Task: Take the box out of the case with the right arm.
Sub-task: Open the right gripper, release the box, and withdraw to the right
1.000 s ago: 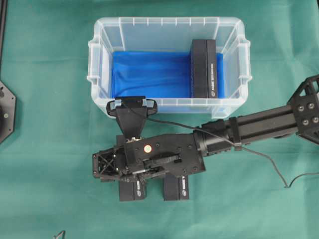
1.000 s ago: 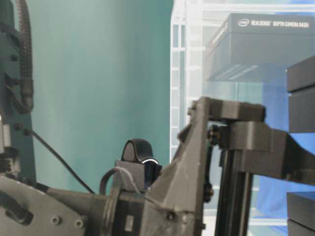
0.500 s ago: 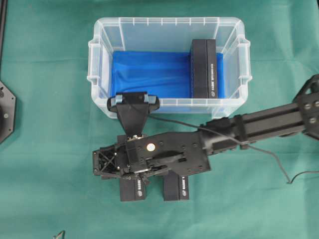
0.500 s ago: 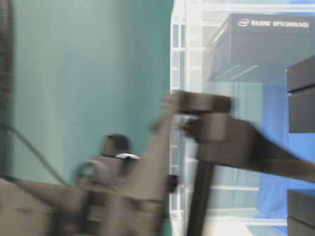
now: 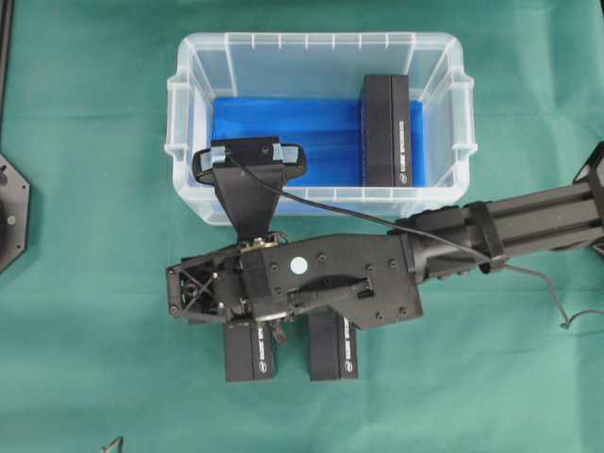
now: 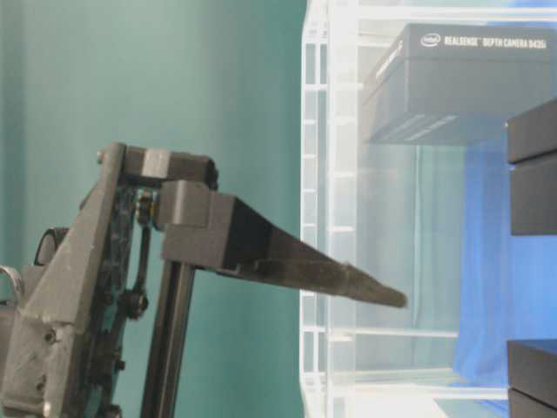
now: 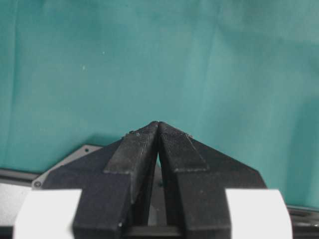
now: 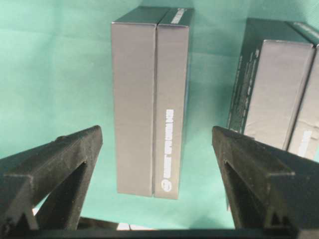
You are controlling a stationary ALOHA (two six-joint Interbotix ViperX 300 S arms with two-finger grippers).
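Jaws of the right gripper (image 8: 157,164) stand wide and empty above a box (image 8: 152,99) on the bench (image 5: 94,330), lower centre; since a second ago the arm has lifted clear. One box (image 5: 387,130) remains in the case (image 5: 189,99), upper right. Left gripper (image 7: 158,128) is closed.

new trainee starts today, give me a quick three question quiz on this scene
1. True or false: the right gripper is open, holding nothing.
2. How many black boxes are inside the clear plastic case? A) none B) one C) two
3. Fill in: the two black boxes outside the case, one on the left in the overhead view and one beside it, rest on the ____ cloth.

Key: 1 true. 2 B, a single black box at the case's right end in the overhead view. 3 green.
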